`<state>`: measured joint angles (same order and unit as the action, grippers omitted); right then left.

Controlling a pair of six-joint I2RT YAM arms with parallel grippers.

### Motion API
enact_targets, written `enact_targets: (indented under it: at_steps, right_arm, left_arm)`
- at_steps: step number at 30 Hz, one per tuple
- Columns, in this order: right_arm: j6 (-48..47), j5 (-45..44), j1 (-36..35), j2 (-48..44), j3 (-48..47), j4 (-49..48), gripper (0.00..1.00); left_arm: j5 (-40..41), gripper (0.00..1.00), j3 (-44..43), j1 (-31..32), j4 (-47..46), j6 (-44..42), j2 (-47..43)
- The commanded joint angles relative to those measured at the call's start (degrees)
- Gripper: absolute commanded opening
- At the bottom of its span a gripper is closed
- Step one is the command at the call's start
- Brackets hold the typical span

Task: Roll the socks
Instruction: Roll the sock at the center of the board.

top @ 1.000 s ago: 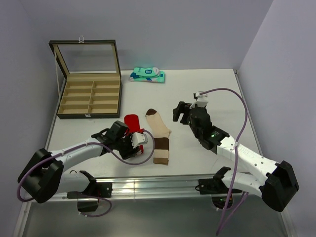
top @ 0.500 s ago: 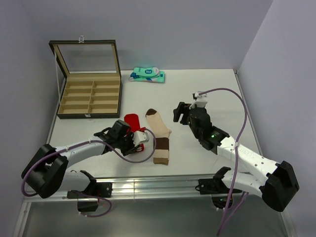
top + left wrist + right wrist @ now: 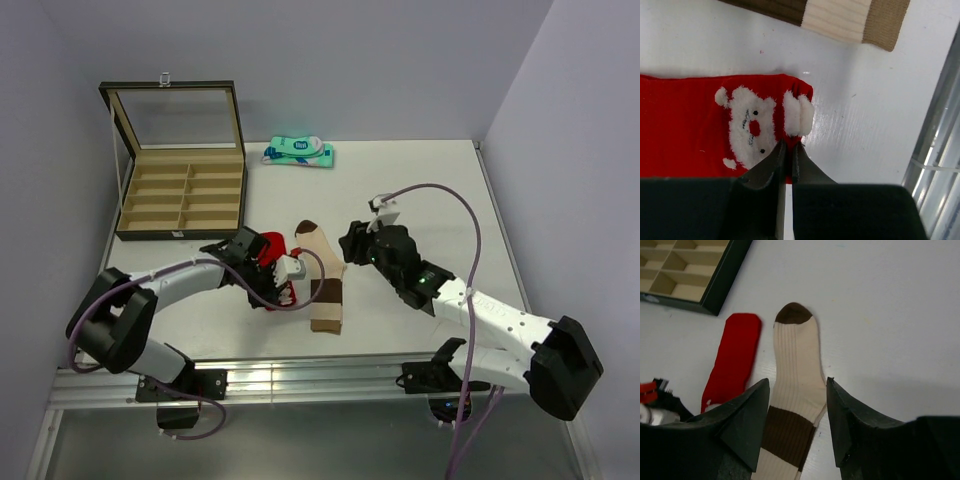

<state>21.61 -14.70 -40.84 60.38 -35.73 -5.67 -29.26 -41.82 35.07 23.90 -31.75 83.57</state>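
Cuff of the red sock (image 3: 685, 120) is pinched by the left pincer (image 3: 788, 150), and that sock stretches away from the arms on the desk (image 3: 420, 190), just beside the beige sock (image 3: 797, 360) lying under the spread right pincer (image 3: 797, 382).

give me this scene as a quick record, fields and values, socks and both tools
red sock: flat on table, left of beige sock, white cartoon patch near cuff
beige sock: flat, unrolled, brown toe pointing away from the arms
left tool: pinched on red sock's cuff edge
right tool: open, over beige sock
box: lid open, far left
packet: far edge
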Motion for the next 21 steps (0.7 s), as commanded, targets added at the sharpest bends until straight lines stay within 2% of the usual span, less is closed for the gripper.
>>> enact_targets:
  at_steps: [1,8,16,21]
  right_arm:
    - [-2.3,5.4,-2.6,2.3,1.2,-5.4,0.56]
    - [-3.9,14.4,-7.3,7.5,3.7,-16.5,0.55]
    - [-5.1,24.3,-13.3,20.2,1.5,-25.2,0.54]
    - [-4.7,28.6,-15.0,26.1,-0.3,-29.2,0.54]
  left_arm:
    - [-8.1,0.04,-4.9,-3.2,6.8,-4.3,2.0]
    - [-16.0,0.0,-12.1,-8.2,20.6,-13.8,10.2]
    - [-23.4,0.0,-21.3,-15.7,39.2,-27.6,22.6]
    - [-23.4,0.0,-23.1,-18.3,42.2,-30.1,27.1]
